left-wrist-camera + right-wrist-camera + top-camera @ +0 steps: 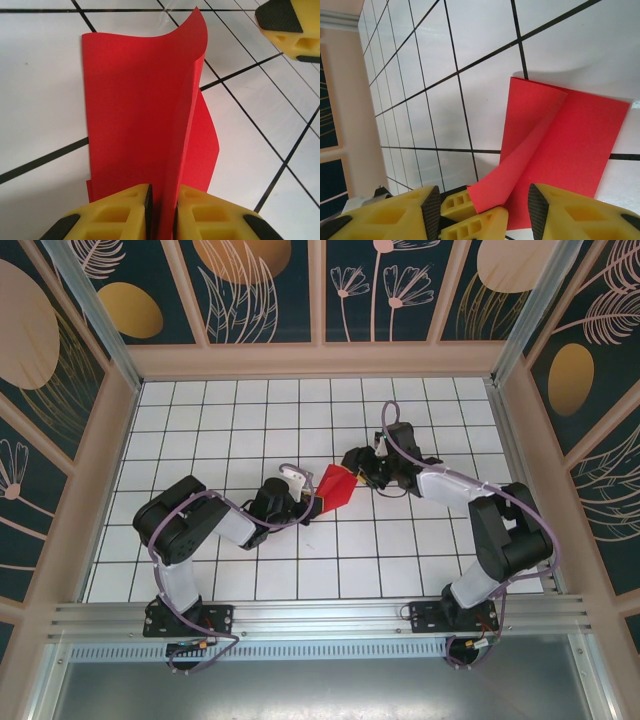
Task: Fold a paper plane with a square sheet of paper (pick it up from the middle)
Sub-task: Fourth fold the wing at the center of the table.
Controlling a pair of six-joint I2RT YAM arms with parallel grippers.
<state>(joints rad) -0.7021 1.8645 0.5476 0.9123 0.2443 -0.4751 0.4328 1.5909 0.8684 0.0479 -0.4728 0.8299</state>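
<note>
The left gripper (162,217) is pinched shut on the square sheet of paper (135,110). Its two yellow fingers clamp the near end of a raised fold that stands up off the white tiled surface (400,540). From that gripper the red paper runs straight away, its long axis in line with the fingers. A broad flap lies flat to one side, a smaller one shows on the other, and the far top corner curls over.

The right gripper (484,200) faces it from the opposite end with its jaws well apart, holding nothing. The curled flap lies between them and, as far as I can tell, touches neither. Both grippers crowd the middle of the surface with the paper between them, and only the left is in contact.

I'd judge the coming move turns on the right gripper meeting that loose flap while the left anchors the crease. The main obstacle looks to be the two sets of fingers sitting so close together.
</note>
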